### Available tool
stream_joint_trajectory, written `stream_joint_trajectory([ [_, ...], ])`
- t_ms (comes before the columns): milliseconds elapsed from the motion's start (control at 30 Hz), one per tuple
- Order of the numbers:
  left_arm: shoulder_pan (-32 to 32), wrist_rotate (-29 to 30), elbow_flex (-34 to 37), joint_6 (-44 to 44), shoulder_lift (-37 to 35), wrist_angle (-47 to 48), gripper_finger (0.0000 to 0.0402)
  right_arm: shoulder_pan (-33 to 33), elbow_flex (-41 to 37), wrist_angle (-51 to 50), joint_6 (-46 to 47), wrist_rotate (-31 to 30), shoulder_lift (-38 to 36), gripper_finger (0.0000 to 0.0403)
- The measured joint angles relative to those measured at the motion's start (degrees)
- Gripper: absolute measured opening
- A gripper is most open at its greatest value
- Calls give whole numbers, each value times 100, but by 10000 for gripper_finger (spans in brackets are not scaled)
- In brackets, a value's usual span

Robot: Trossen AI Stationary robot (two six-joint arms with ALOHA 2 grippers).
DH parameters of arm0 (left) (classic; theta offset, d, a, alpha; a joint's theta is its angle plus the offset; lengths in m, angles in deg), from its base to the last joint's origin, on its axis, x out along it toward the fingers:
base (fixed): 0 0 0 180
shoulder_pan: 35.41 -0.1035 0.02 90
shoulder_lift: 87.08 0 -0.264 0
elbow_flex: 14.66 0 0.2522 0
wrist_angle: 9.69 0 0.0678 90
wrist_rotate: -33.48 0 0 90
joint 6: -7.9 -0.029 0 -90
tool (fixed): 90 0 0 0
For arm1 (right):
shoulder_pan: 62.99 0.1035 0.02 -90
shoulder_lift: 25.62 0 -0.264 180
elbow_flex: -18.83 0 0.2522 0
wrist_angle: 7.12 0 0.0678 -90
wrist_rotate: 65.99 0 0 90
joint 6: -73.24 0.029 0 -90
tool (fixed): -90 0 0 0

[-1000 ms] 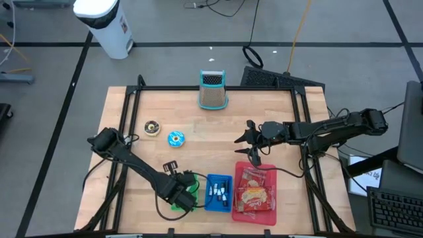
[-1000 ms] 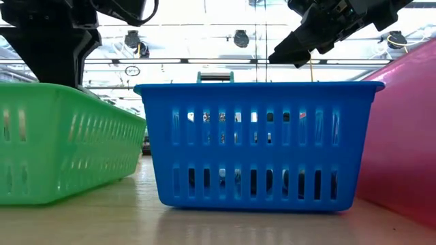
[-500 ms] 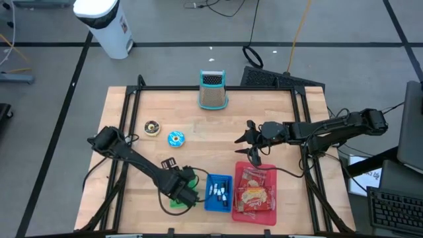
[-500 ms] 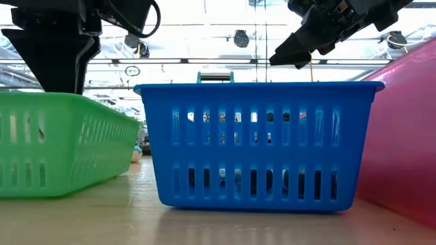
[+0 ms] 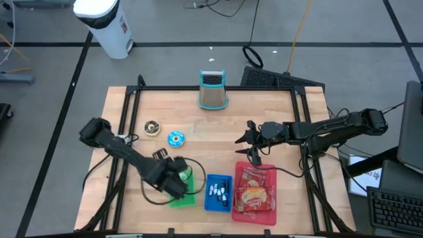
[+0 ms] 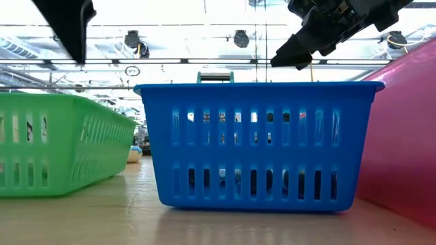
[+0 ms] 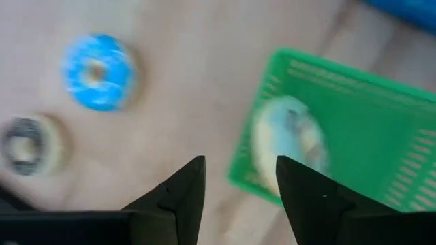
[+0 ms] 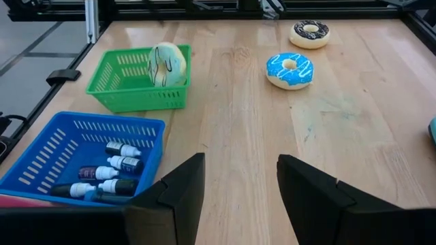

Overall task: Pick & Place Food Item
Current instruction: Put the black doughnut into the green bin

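Wooden counter [image 5: 198, 132] within a black frame. On it stood a green basket [image 5: 183, 193], blue basket [image 5: 219, 192] and red basket [image 5: 254, 195] in a row at the near edge; a blue-iced doughnut [image 5: 176, 139]; a dark doughnut [image 5: 153, 127]; a teal-topped container [image 5: 212, 90]. Left gripper [image 5: 173, 183] hung over the green basket; right gripper [image 5: 246, 141] hovered above the red one.

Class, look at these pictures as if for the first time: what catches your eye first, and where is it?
Three bright baskets line the table's near edge: a green basket with a pale iced doughnut leaning inside it, a blue basket of small bottles, and a red basket of snack packets. The left gripper hovers open above the green basket. A blue doughnut lies loose on the wood.
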Motion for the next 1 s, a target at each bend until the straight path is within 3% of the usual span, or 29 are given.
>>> stream_joint_trajectory([
  [167, 21, 1195, 1, 474, -620, 1126, 182, 0, 0, -173, -15, 5, 0, 171],
  [333, -848, 1295, 545, -3, -1508, 801, 182, -7, 0, -256, -230, -6, 0, 171],
  [700, -4549, -269, 3144, -2155, -3490, -1186, 182, -429, 0, -291, -608, -10, 0, 171],
  [833, -5473, -303, 3585, -2203, -3587, -1261, 182, -640, 0, -302, -609, -13, 0, 171],
  [1000, -6098, -27, 3953, -1888, -3409, -1389, 182, -836, 0, -310, -653, -13, 0, 171],
])
